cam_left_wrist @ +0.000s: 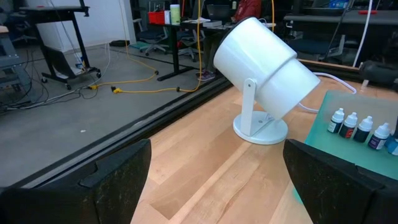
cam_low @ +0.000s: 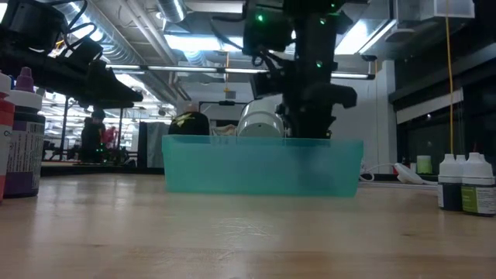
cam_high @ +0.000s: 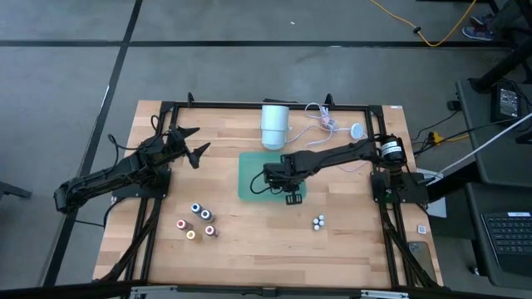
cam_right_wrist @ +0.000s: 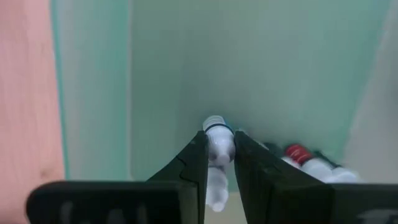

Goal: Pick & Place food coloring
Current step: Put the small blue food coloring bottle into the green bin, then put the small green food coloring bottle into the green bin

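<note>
One tiny white-capped plastic food-coloring bottle (cam_right_wrist: pixel 217 146) sits clamped at its neck between the right gripper (cam_right_wrist: pixel 219 163) fingers inside the teal plastic tray (cam_high: pixel 249 170), likely light, rigid and slippery; the left gripper (cam_high: pixel 188 143) waits spread open.

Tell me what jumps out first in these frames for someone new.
The right pincer sits down inside the teal bin at the table's middle, shut on a white-capped food coloring bottle, with a red-labeled one beside it. Behind the bin stands a large white cylinder on a stand. More small bottles wait on the wood nearer the front; the left pincer hangs open, away from them.
</note>
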Robot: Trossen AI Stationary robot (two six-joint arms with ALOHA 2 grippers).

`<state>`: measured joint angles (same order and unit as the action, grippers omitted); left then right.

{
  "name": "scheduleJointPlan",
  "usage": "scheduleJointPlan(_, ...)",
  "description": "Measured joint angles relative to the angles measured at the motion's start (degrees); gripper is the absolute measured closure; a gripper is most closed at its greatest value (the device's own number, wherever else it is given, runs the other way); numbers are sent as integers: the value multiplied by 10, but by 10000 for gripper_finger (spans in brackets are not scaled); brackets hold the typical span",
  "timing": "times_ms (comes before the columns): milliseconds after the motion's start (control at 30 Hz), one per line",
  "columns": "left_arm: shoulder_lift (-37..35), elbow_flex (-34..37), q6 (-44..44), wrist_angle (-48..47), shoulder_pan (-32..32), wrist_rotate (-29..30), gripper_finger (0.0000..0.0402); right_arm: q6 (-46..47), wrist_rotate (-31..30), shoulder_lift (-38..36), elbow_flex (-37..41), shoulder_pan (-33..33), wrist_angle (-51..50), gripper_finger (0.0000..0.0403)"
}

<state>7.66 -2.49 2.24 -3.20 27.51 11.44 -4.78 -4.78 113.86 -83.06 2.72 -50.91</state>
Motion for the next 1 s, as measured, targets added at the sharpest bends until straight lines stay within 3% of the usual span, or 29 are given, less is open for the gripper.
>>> scheduleJointPlan(767, 0, 0, 0, 0, 0, 0, 41, 34, -1, -13, -17, 0, -26, 239)
scheduleJointPlan(1000, 0, 0, 0, 0, 0, 0, 41, 157, -3, -31, -48, 13, -78, 183)
